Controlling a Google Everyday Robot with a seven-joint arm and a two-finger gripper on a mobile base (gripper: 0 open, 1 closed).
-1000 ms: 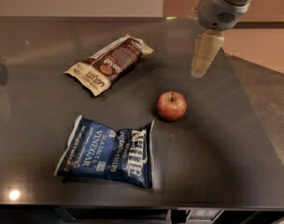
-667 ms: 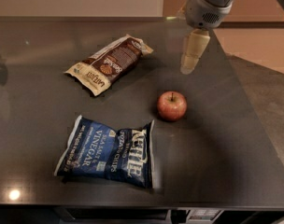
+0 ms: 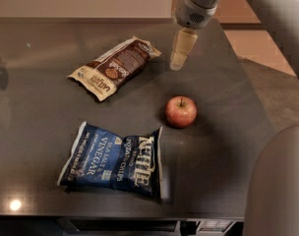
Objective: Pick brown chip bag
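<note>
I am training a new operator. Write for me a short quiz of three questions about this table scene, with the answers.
1. True or false: the pincer grips the brown bag.
2. The apple lies: A. on top of the blue bag; B. on the bare table, apart from both bags; C. in the pincer.
3. Fill in: ___ bags lie on the table.

Key
1. False: the pincer hangs above the table, just right of the brown bag in the picture, holding nothing.
2. B
3. Two
</note>
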